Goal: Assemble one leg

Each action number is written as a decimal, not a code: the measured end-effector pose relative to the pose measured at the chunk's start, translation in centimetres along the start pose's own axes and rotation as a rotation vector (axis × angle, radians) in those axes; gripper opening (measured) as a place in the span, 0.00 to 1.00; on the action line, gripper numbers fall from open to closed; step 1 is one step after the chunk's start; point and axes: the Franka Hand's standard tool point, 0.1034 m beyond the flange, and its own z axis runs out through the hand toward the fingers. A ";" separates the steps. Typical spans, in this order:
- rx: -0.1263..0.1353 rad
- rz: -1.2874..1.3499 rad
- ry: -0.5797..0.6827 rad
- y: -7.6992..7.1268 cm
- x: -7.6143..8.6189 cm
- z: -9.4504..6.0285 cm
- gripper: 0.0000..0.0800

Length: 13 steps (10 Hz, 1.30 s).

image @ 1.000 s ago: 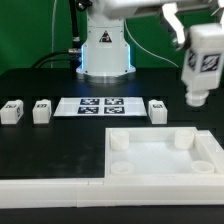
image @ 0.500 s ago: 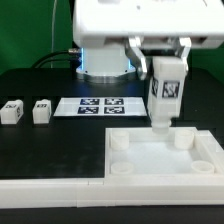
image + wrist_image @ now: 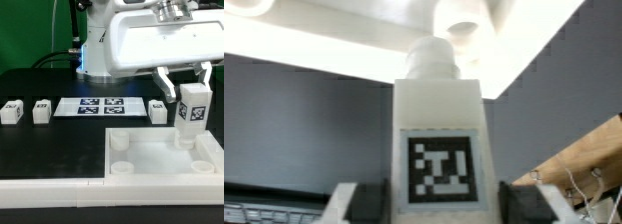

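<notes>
Hand (image 3: 192,92) gripping one leg (image 3: 192,115), three loose legs (image 3: 12,112) (image 3: 41,112) (image 3: 157,110), one panel (image 3: 160,160)

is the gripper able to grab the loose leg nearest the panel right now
Probably not yet: the gripper is shut on another leg above the panel. The loose leg stands uncovered beside the marker board.

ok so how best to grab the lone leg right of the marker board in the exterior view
Probably from straight above, pinching the leg across its two side faces: it sits low on the table, tag face up, with room either side.
</notes>
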 end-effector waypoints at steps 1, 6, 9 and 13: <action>0.011 -0.003 -0.009 -0.7 -0.4 0.5 0.36; 0.042 -0.006 -0.016 -2.5 -0.4 2.5 0.36; 0.043 0.000 -0.014 -2.2 0.2 2.9 0.36; 0.036 0.009 -0.012 -1.5 0.3 3.0 0.36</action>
